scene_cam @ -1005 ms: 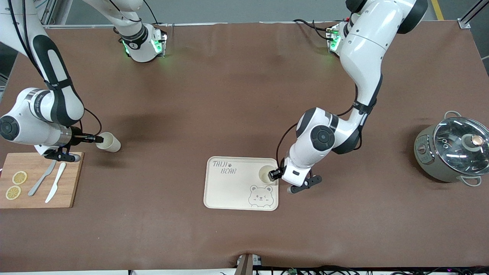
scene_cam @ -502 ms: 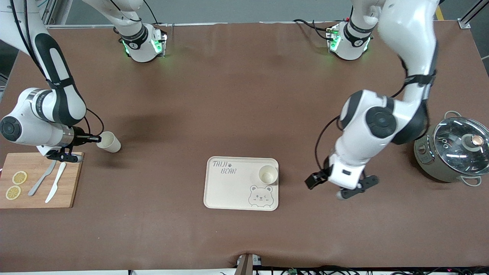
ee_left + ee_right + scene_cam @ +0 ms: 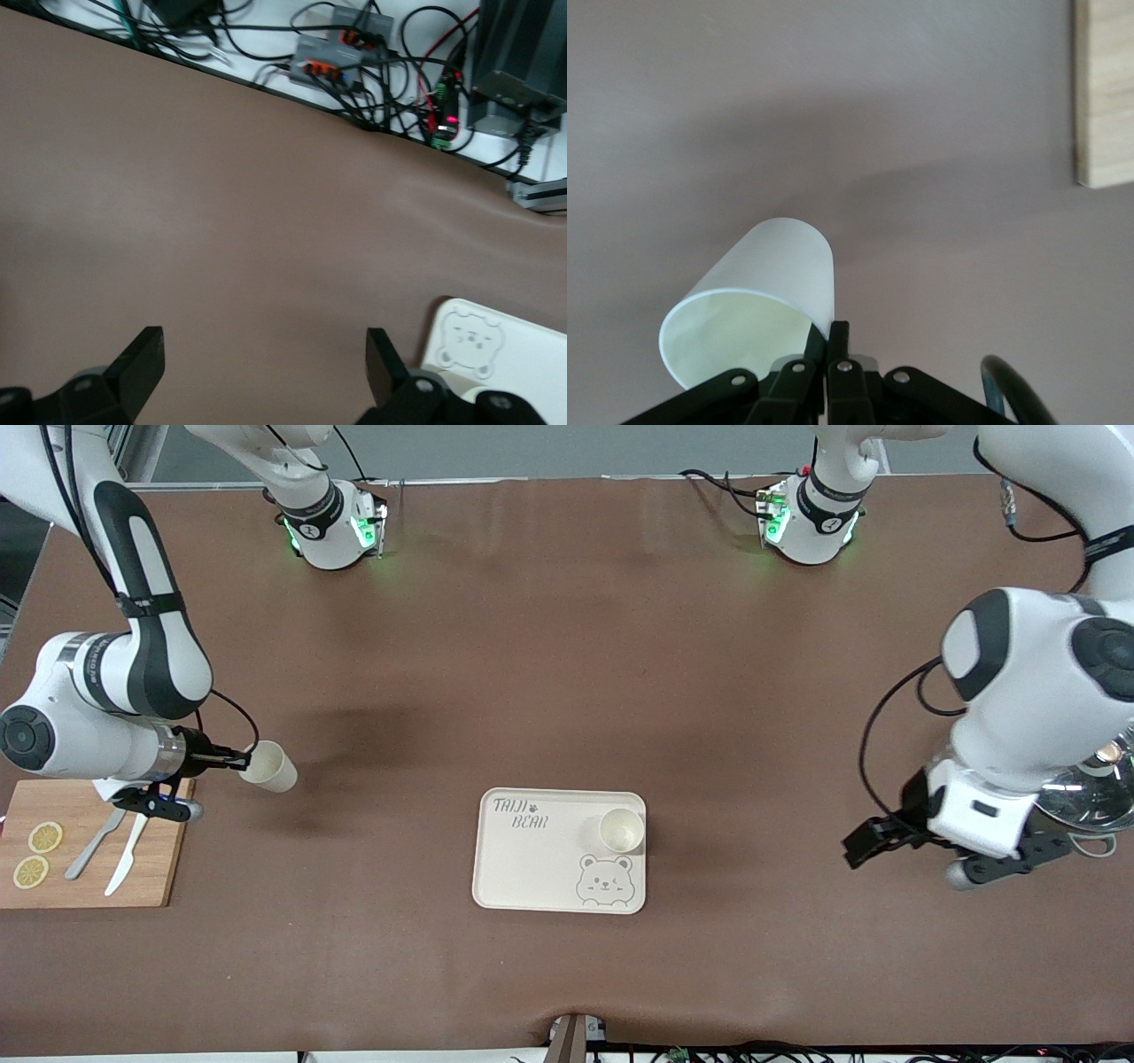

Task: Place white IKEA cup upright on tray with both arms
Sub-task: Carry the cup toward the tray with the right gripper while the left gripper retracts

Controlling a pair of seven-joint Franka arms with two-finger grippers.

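Now we see the right claw [image 3: 237, 761] pinching a tilted cup's [image 3: 268, 767] rim above the desk [image 3: 549, 646]; left claw [image 3: 873, 841] spread wide w/ nothing held, well apart from the tray [image 3: 532, 868] w/ an upright cup [image 3: 621, 830].

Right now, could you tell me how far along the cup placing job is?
Done: one cup stands upright on the tray, and the left gripper hangs open over bare table toward the left arm's end. In hand: the right gripper is shut on the rim of a second cup, tilted on its side beside the cutting board. Left: carrying that cup to the tray and setting it upright.
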